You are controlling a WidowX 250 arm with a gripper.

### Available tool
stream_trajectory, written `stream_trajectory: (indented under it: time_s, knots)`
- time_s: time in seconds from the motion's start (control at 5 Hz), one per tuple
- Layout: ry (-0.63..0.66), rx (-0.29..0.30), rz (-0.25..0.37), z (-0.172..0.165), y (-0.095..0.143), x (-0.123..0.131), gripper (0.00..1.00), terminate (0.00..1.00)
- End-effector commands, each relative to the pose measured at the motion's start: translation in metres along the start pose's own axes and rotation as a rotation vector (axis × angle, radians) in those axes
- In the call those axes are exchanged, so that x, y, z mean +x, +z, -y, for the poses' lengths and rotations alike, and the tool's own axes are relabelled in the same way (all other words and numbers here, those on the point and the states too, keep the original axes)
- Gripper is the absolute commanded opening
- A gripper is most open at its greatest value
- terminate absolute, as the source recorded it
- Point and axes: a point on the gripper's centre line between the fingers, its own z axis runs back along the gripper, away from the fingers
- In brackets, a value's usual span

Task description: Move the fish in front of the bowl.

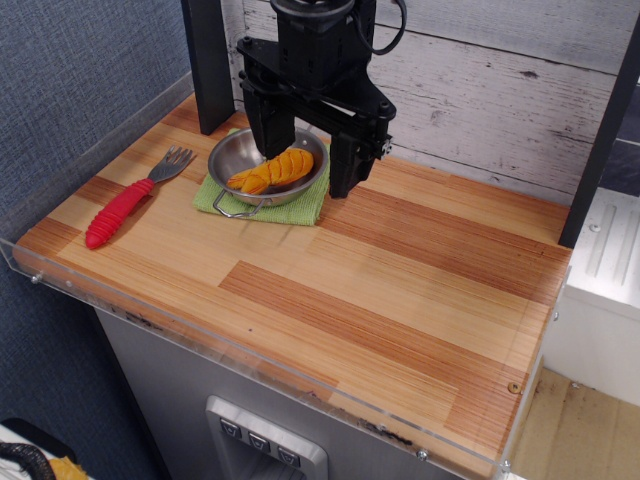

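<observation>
One arm, one striped wooden table [330, 290], and we start over on the left edge: a red-handled fork [128, 200] lies flat on the wood, grey tines pointing up toward the back. Moving right, a green cloth [300, 205] is spread out with the steel bowl [232, 152] sitting on top of it, a thin wire handle sticking out the front. And the fish [270, 171] is inside that bowl, orange-yellow ribbed body lying across it. Right above hangs the black gripper [308, 150], its two fingers spread wide, one coming down over the bowl's back rim, the other dropping just right of the bowl beside the cloth. Nothing pinched between them; the fish lies free underneath. Off to the right, it's bare planks.
</observation>
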Motion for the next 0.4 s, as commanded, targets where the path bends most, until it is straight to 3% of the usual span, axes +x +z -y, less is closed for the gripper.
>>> stream_trajectory:
  time_s: [0.0, 0.2]
  knots:
    - [0.0, 0.0, 0.0, 0.0, 0.0, 0.0, 1.0, 0.0]
    - [0.025, -0.024, 0.005, -0.024, -0.008, 0.009, 1.0, 0.0]
